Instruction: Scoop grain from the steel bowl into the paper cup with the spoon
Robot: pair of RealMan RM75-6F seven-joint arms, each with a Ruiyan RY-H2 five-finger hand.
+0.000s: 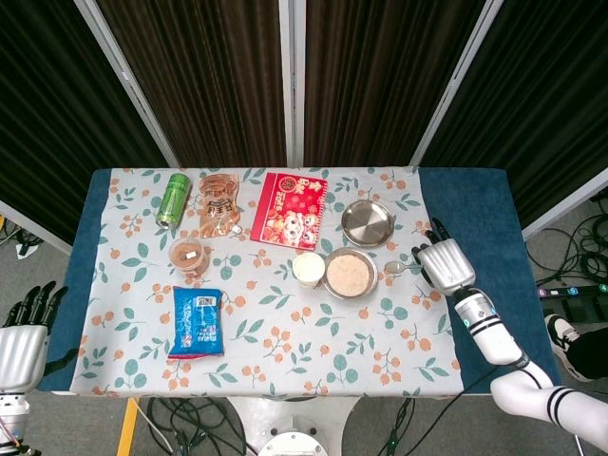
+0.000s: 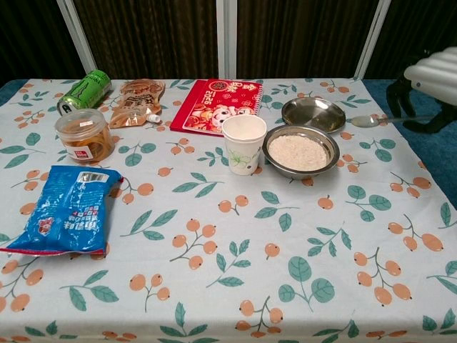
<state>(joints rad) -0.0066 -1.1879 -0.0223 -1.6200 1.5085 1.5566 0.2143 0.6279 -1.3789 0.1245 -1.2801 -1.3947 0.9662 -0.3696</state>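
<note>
The spoon (image 2: 378, 120) is held in the fingers of the right hand (image 1: 445, 262), its bowl end pointing away from the palm toward the steel bowl (image 1: 350, 273). The steel bowl, filled with pale grain (image 2: 298, 152), sits just beyond the spoon's tip, on the side away from the hand. The paper cup (image 2: 243, 144) stands upright, touching or just beside the far rim of that bowl from the hand. An empty steel dish (image 2: 313, 113) lies near the hand, just behind the grain bowl.

The left hand (image 1: 27, 328) hangs off the bench (image 1: 285, 361) edge, well apart from all objects, fingers spread and holding nothing.

Farther from the right hand lie a red booklet (image 1: 289, 209), a brown pouch (image 1: 218, 204), a green can (image 1: 174, 199), a plastic jar (image 2: 84, 134) and a blue packet (image 1: 197, 321).
</note>
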